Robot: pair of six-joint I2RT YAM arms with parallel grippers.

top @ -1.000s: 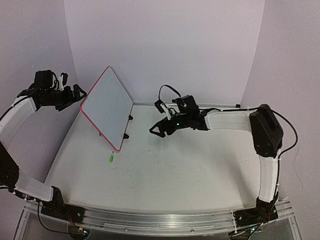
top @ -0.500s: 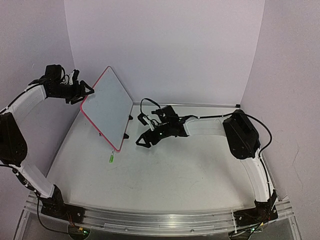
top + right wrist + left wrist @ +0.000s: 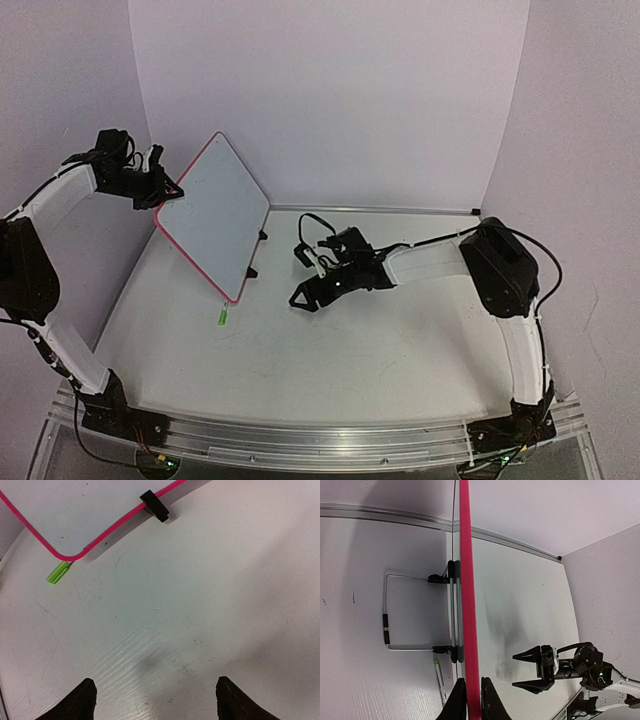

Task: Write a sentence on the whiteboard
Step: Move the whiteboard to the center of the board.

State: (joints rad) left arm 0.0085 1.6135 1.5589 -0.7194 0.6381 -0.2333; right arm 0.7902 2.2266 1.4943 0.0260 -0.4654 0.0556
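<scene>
The whiteboard [image 3: 215,215] stands tilted on its lower edge at the back left, white with a red-pink rim and black clip feet [image 3: 155,506]. My left gripper [image 3: 168,192] is shut on its upper left rim; in the left wrist view the fingers [image 3: 457,702] pinch the rim [image 3: 468,605] edge-on. A green marker [image 3: 223,316] lies on the table by the board's near corner, and its green end shows in the right wrist view [image 3: 59,572]. My right gripper [image 3: 303,300] is open and empty, low over the table right of the board, with bare table between its fingertips [image 3: 82,700].
A thin wire stand [image 3: 387,615] sits behind the board on the table. White walls close the back and both sides. A metal rail runs along the near edge [image 3: 300,435]. The right arm [image 3: 500,270] reaches in from the right.
</scene>
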